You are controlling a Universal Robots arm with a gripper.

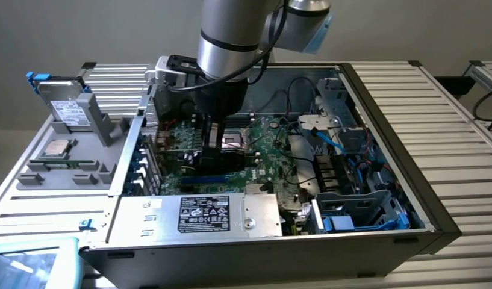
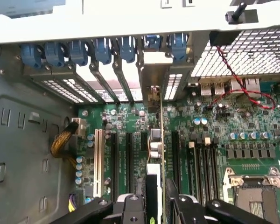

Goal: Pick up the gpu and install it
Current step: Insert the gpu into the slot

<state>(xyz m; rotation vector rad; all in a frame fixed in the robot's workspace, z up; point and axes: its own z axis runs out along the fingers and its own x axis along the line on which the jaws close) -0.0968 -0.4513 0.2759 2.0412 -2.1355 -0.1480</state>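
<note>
Inside an open grey steel case (image 1: 366, 96), laid on its side on a slatted metal table (image 1: 462, 120), 1 robot arm reaches straight down over the green board (image 2: 214, 126). Its black gripper (image 2: 157, 207) is clenched on the gpu (image 2: 155, 144), with 1 finger against each flat face. That grip keeps the thin card standing upright on its edge, long side pointing down at the board, the way a card must enter a slot.

The gpu runs parallel to the long black slots (image 2: 129, 158) on either side of it. Its far end points at the case's rear wall, just below a row of rounded blue plastic clips (image 2: 79, 51) that lock card brackets in place. Whether its lower edge is already seated cannot be told, because the card hides the contact.

The board looks glossy and crowded, studded with small silver cylinders and tiny chips. 1 slot is white (image 2: 98, 158), the rest black. A square metal socket (image 2: 254, 196) sits well apart from the card. A thin red wire (image 2: 238, 79) loops over perforated steel mesh, and a braided yellow cable (image 2: 63, 140) curls near the white slot.
</note>
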